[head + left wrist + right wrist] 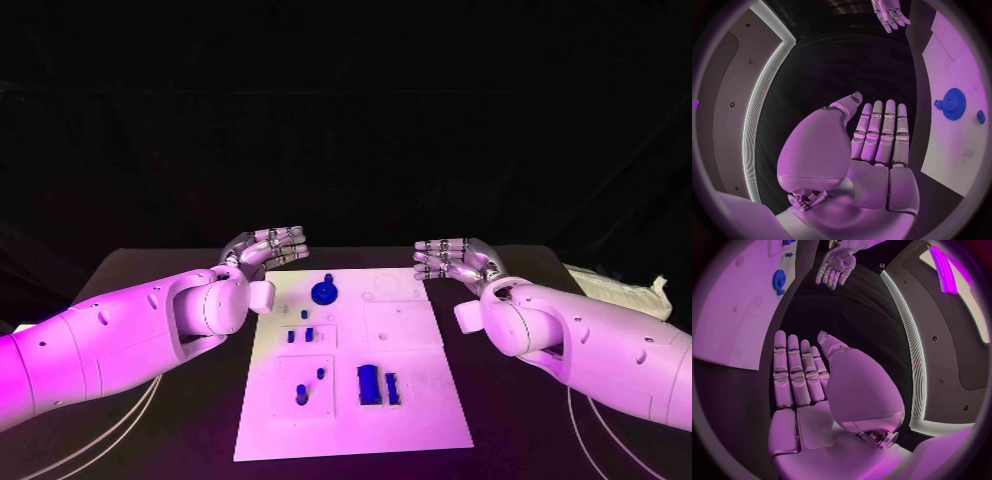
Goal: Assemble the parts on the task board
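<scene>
Nearest the camera, the task board (418, 420) is lying mid-table, blue parts sitting on it: small pegs (302, 392) near left, two upright blocks (378, 385) near centre, a gear (326, 291) at the far end. Left hand (264, 249) is hovering off the far-left corner, fingers spread, holding nothing. Right hand (454, 260) is hovering off the far-right corner, fingers apart, empty.

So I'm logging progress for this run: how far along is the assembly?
Nothing looks assembled yet. The blue parts, the gear and the bars among them, lie apart on the board. Nothing is in hand: the left hand and right hand are open beside the board's far end. All the assembly remains.
</scene>
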